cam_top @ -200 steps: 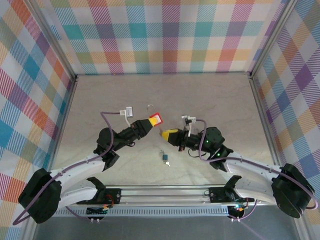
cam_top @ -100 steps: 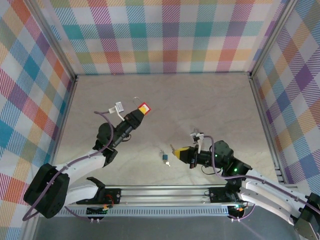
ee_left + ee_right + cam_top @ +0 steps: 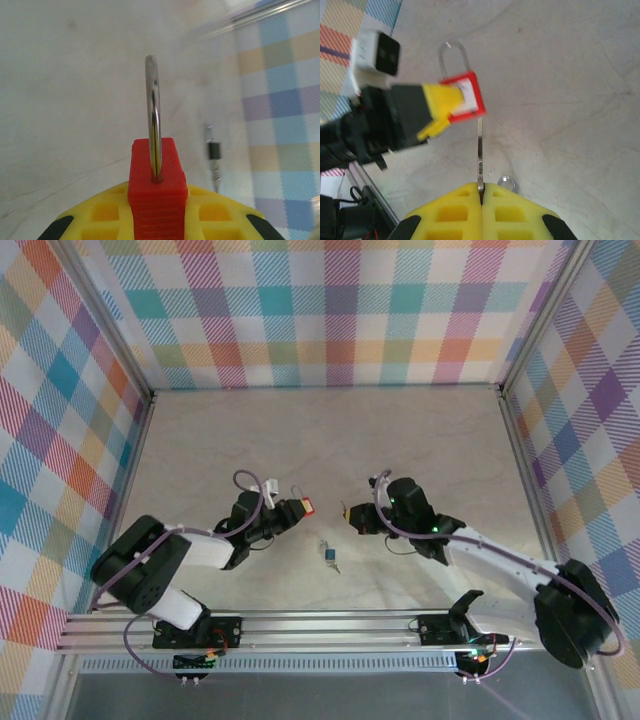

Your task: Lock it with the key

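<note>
left gripper (image 3: 156,202): fingers pinching the red padlock (image 3: 156,172), shackle (image 3: 153,100) pointing away
right gripper (image 3: 481,194): fingers pressed together on the key (image 3: 480,150)
key: tip just short of the padlock; not inserted
table (image 3: 400,440): small dark object (image 3: 330,556) between the arms

Bright even light, faint shadows, soft wrist backgrounds, glint on padlock (image 3: 154,150)

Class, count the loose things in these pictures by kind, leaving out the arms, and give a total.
red padlock: 1
key: 1
small dark item, kind unclear: 1
total: 3
</note>
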Action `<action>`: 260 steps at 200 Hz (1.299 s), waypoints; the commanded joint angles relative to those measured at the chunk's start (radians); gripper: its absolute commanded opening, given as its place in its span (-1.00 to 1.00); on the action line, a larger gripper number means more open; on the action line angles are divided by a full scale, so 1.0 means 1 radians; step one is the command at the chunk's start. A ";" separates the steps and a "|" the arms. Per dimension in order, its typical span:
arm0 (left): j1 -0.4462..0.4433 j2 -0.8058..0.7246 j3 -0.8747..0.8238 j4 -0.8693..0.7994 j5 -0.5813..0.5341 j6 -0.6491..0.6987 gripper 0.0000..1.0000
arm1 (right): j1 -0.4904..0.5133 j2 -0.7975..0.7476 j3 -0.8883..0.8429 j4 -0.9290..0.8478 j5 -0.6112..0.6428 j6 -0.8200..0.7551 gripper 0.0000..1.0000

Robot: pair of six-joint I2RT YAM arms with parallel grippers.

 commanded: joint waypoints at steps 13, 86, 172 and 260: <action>-0.009 0.114 0.070 -0.025 0.047 0.010 -1.00 | -0.026 0.095 0.081 -0.022 -0.023 -0.001 -1.00; -0.008 0.246 0.135 -0.104 0.069 0.030 -0.90 | -0.054 0.260 0.143 -0.007 -0.089 0.015 -1.00; -0.006 0.121 0.259 -0.530 -0.025 0.212 -0.19 | -0.091 0.344 0.154 -0.002 -0.143 0.036 -1.00; -0.002 -0.205 0.362 -0.900 -0.132 0.272 0.24 | -0.095 0.440 0.221 -0.080 -0.083 0.041 -0.93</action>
